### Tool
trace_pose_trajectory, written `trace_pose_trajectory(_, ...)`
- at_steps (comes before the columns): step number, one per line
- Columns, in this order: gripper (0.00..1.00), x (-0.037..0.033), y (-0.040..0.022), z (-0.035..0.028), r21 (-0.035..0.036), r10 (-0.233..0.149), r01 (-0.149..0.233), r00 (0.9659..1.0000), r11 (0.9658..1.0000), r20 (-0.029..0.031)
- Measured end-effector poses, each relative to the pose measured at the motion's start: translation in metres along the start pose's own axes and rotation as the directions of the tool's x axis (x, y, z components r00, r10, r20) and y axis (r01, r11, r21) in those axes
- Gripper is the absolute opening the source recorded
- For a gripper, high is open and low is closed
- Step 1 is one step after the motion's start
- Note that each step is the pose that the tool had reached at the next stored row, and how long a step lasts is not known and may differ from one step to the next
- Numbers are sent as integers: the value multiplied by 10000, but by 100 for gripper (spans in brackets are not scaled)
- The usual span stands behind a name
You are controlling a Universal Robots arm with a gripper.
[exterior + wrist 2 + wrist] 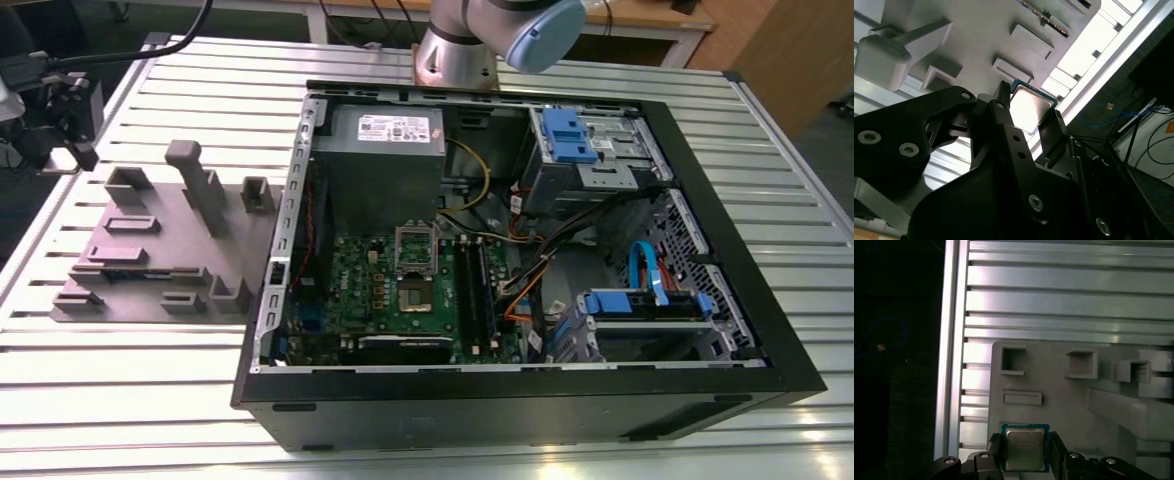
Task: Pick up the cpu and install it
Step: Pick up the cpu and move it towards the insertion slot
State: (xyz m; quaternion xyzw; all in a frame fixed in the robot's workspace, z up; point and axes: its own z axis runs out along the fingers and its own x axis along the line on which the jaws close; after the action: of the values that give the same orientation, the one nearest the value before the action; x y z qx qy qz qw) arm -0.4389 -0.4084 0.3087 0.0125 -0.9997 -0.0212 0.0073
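The cpu (1025, 448), a small square chip with a shiny silver top and a thin green rim, sits between my gripper's (1025, 452) two black fingers (995, 449), which press on its opposite edges. The second wrist view shows the same cpu (1029, 106) held in the gripper (1026, 119) over a corner of the mauve-grey tray (979, 45). In the exterior view the gripper (60, 112) hangs at the far left, just beyond the tray (147, 250). The metal socket frame (416, 262) with a dark centre lies on the green motherboard inside the open computer case.
The black computer case (521, 400) lies open on the slatted metal table (134, 390), with a grey power-supply box (380, 135), blue drive brackets (574, 135) and loose cables inside. Raised blocks and posts (200, 185) stand on the tray. The arm's base (461, 50) rises behind the case.
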Motion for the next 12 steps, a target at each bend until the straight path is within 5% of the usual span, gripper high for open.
trace_pose_trajectory(12, 47, 0, 3, -56, 0, -1, 1, 10000, 10000, 0)
